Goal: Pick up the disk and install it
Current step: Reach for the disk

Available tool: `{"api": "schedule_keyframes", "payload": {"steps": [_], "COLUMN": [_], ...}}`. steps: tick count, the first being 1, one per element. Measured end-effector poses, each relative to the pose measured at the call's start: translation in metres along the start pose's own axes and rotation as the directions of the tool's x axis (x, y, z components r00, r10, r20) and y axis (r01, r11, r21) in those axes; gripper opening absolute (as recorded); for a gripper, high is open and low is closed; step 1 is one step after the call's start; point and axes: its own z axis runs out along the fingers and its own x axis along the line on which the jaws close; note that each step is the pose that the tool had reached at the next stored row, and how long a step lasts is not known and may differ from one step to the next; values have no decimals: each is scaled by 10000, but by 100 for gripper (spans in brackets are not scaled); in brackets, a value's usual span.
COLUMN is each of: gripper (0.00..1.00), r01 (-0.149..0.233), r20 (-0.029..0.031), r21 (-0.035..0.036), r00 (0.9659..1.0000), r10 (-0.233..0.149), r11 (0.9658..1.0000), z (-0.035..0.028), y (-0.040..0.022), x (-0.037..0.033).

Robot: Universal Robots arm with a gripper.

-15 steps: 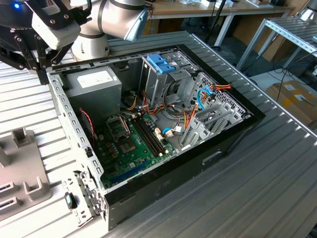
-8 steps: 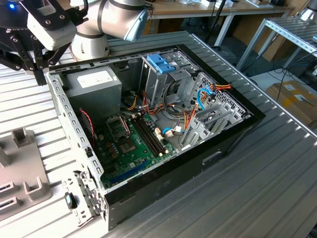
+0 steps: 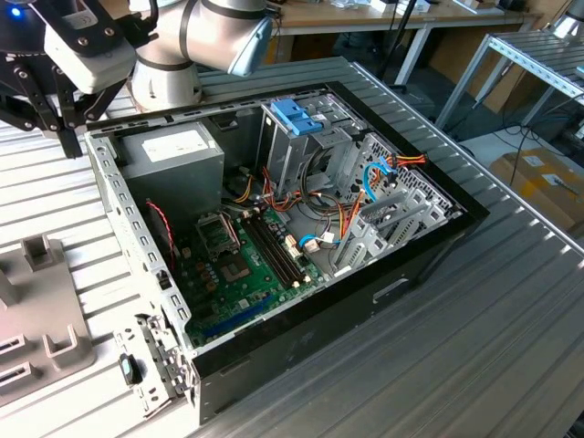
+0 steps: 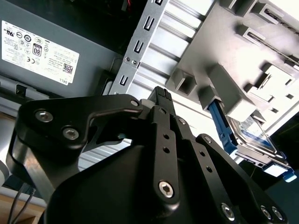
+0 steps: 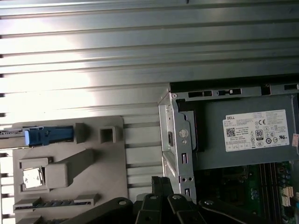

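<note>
**Operator:** State the tool condition.

**Technician:** The gripper (image 5: 161, 183) hangs over the ribbed table (image 3: 511, 328), just beside the rear corner of the computer case (image 3: 301, 338); in the first wrist view its fingertips appear to sit together with nothing between them; it touches no part.

**Operator:** Locate the disk.

**Technician:** The disk (image 4: 254, 134) is seated on edge in a slot of the grey fixture (image 5: 70, 163), with a blue carrier along its side; the fixture lies on the table next to the case, apart from the gripper; judged from this, pick-up is not yet done.

**Operator:** Why is it held on edge?

**Technician:** Probably so that both flat faces are exposed to the fingers; a disk lying flat would offer only thin edges.

**Operator:** And the case?

**Technician:** It lies on its side with the panel off, so the interior opens upward; the drive cage (image 3: 297, 117) with the blue top sits beside the power supply (image 3: 173, 153), reachable from above.
</note>
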Motion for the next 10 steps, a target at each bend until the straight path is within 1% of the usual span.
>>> {"api": "schedule_keyframes", "payload": {"steps": [5,10], "gripper": [11,11], "r01": [0,0], "r20": [0,0], "r21": [-1,0], "r00": [10000,10000], "r10": [0,0], "r11": [10000,10000], "z": [1,1], "y": [-3,-3], "x": [37,46]}}
